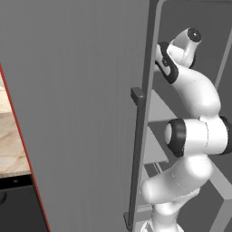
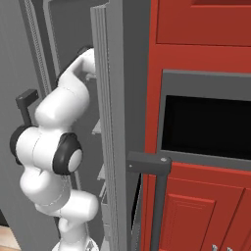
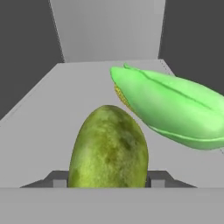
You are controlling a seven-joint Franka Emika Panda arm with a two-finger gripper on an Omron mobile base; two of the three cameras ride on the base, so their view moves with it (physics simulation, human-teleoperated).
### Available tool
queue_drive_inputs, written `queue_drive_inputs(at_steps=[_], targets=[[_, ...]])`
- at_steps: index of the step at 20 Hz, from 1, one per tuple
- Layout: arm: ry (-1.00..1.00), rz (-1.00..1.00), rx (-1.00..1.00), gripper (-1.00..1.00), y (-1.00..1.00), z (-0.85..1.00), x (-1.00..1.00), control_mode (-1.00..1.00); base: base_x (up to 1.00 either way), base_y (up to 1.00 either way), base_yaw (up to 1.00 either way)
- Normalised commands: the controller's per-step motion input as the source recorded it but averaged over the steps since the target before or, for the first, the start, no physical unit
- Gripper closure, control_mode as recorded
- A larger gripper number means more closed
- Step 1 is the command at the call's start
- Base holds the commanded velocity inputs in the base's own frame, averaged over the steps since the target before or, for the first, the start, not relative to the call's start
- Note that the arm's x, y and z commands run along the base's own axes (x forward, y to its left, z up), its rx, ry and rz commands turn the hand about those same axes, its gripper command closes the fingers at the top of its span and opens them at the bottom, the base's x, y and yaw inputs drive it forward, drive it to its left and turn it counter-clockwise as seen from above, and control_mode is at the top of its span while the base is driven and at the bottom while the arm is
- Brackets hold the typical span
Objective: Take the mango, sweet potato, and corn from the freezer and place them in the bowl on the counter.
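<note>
- The tool sits low in the hand view, a dark finger tip showing at either flank of the mango; the fingers appear drawn in against its sides, though the contact itself is hidden behind the fruit, so whether the clamp is firm I cannot tell.
- The mango, an olive-green oval mottled with brown, lies straight ahead of the tool and right between its tips, long axis running away from the tool, along the line of approach. That lets the fingers close across the narrow width, which I judge the right way to take it.
- Just beyond the mango and off to the tool's right lies the corn, wrapped in bright green husk with a little yellow showing at its near underside. Its long axis slants across the view, and its near end seems close to or touching the mango's far shoulder; I cannot tell which.
- Both rest on a pale grey shelf of the freezer, whose walls close in on either side.
- From the base views the arm reaches into the freezer past its open door.
- The coming move, as I judge it, is a lift straight back toward the tool, clear of the corn.
</note>
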Motion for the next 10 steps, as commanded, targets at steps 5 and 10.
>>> queue_drive_inputs(at_steps=[5, 10], targets=[[-0.11, 0.0, -0.01, 1.0, 0.01, 0.0, -0.89, -1.0, 0.0, 0.0, 0.0], [-0.04, -0.01, -0.04, 1.0, 0.1, 0.18, -0.77, -1.0, 0.0, 0.0, 0.0]])
